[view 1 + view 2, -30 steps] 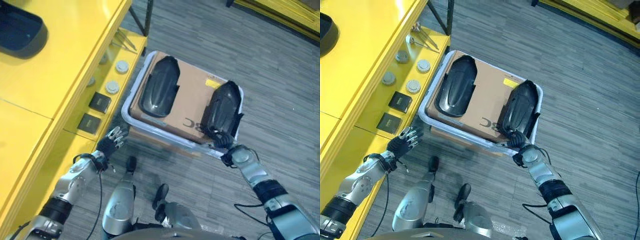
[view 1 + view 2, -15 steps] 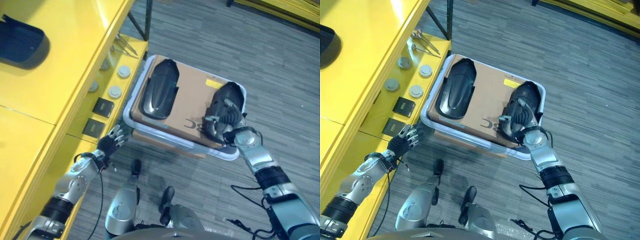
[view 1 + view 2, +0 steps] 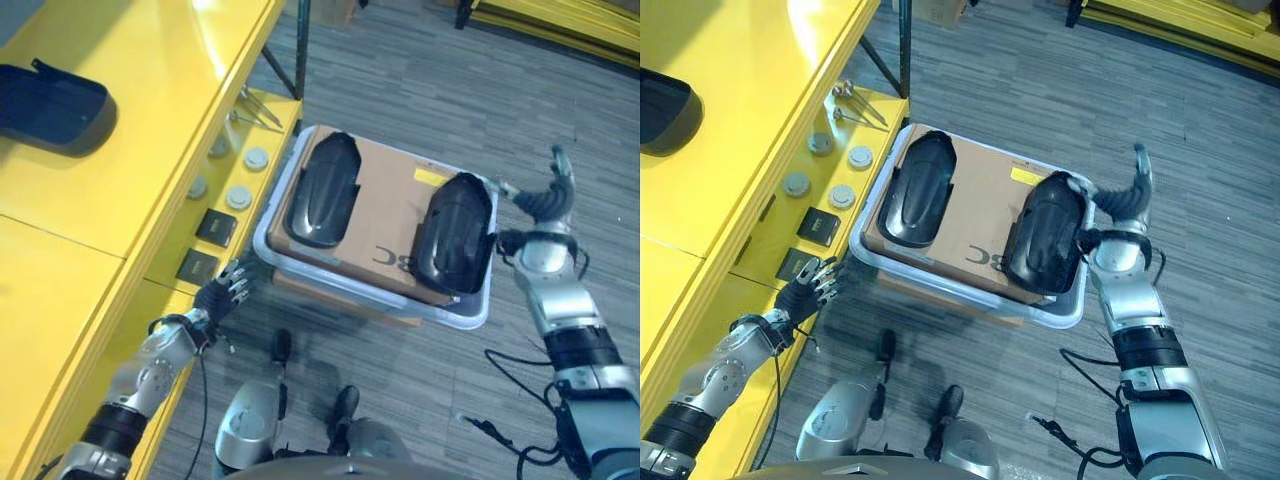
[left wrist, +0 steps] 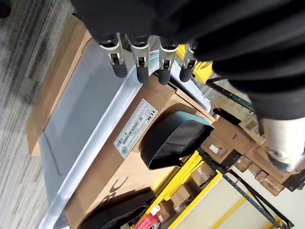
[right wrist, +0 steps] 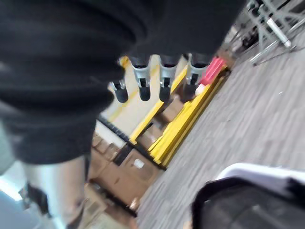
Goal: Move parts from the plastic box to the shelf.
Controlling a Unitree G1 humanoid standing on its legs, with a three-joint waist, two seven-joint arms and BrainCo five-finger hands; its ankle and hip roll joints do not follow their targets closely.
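Note:
A translucent plastic box [image 3: 264, 222] stands on a cardboard box, with another cardboard [image 3: 385, 205] box in it. Two black moulded parts lie on the cardboard: one on the left [image 3: 322, 190], one on the right [image 3: 455, 232]. My right hand [image 3: 545, 200] is raised just past the box's right rim, open with fingers straight, apart from the right part [image 5: 238, 205]. My left hand [image 3: 222, 297] hangs open by the box's near left corner, beside the yellow shelf [image 3: 150, 170]. Its fingers [image 4: 138, 67] are straight beside the box rim [image 4: 109, 119].
Another black part [image 3: 50, 105] lies on the shelf's top board. The lower board holds round discs [image 3: 256, 158], black square pieces [image 3: 215, 228] and metal tools [image 3: 255, 112]. Grey floor spreads right of the box. Yellow racking [image 3: 560, 25] runs along the far side.
My right hand has come off the right black part and swung out past the box's right rim, fingers still open. The part stays in the box. The camera shifted slightly; the left hand kept still.

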